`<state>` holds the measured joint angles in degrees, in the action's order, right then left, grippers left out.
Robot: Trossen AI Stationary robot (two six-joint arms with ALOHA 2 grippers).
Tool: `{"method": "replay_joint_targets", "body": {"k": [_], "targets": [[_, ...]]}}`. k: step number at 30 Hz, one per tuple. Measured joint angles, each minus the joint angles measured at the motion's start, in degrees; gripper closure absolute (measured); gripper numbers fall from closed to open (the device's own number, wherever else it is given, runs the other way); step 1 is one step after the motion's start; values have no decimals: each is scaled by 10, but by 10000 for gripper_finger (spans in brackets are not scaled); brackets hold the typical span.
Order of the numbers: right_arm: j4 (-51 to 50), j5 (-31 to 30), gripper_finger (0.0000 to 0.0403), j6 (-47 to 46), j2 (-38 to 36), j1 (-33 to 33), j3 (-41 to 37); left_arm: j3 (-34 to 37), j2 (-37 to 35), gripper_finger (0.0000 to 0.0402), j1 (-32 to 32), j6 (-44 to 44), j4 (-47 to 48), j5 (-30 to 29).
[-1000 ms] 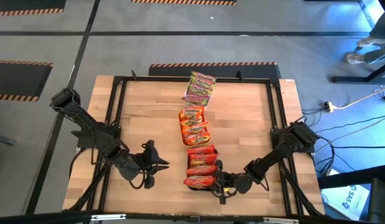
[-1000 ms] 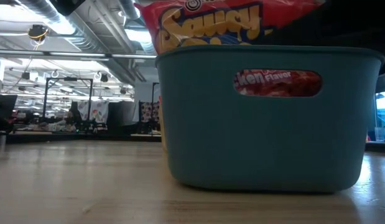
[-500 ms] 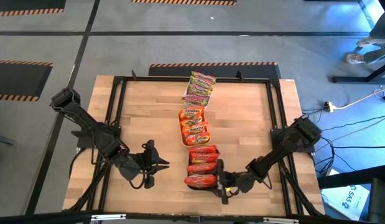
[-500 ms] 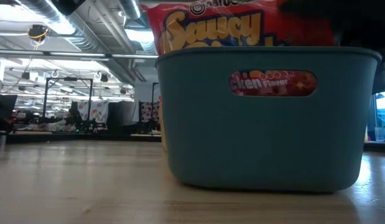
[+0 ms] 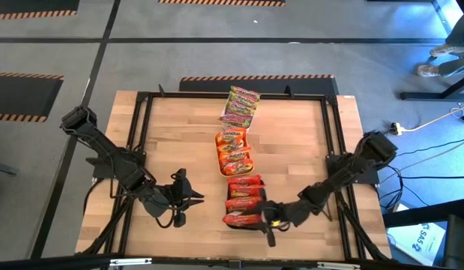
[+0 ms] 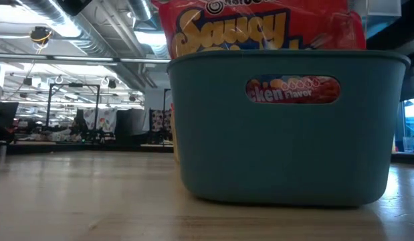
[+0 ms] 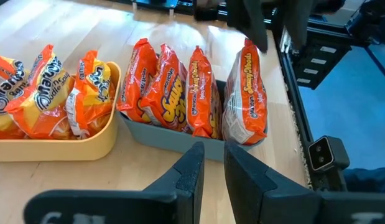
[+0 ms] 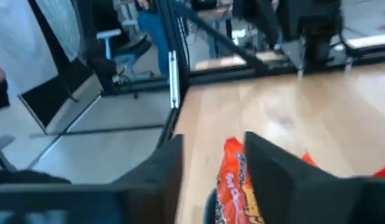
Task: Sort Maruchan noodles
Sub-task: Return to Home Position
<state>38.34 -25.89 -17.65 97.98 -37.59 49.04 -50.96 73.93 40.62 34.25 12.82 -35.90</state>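
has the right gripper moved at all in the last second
Yes. In the high view the right gripper has risen at the teal tray of red packets, and the right arm's elbow has swung away toward the table's right edge.

red noodle packets (image 5: 243, 201) yellow print | teal tray (image 6: 287, 127) | orange packets (image 5: 233, 151) | green-pink packets (image 5: 240, 106)

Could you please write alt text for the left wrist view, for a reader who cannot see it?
Four red noodle packets stand on edge in a teal tray on the wooden table, beside a yellow-orange tray of orange packets. The left gripper sits in the foreground, fingers nearly together, holding nothing.
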Motion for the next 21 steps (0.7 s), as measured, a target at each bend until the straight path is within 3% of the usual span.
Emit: {"method": "replay_joint_targets", "body": {"k": [4, 8, 14, 21], "targets": [[-10, 48, 334, 2, 36, 16, 13, 0, 0, 347, 0, -2, 0, 0], [-15, 51, 395, 15, 58, 16, 14, 0, 0, 347, 0, -3, 0, 0], [-66, 54, 382, 0, 65, 16, 13, 0, 0, 347, 0, -3, 0, 0], [-43, 35, 398, 31, 28, 16, 27, 0, 0, 347, -4, -4, 0, -10]]}}
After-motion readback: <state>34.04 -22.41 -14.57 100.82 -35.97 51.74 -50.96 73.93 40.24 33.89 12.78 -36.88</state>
